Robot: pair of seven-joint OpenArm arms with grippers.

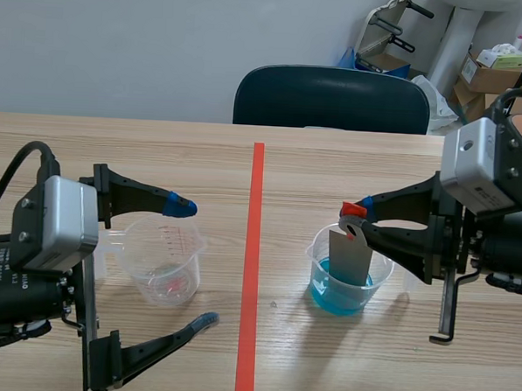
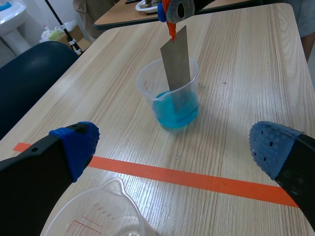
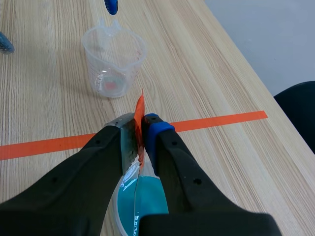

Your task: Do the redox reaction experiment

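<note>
Just beyond the pale wooden table [image 1: 350,169] stands a dark chair [image 1: 332,98].

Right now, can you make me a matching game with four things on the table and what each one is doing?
Things:
1. flat grey metal strip
2. clear plastic beaker of blue liquid
3. clear plastic beaker with red marks
4. left hand

States:
A. open, holding nothing
B. has the strip dipped in it
C. no blue liquid inside
D. pinched in the right hand

Pairs: 1-D, 2-B, 3-C, 4-A.
</note>
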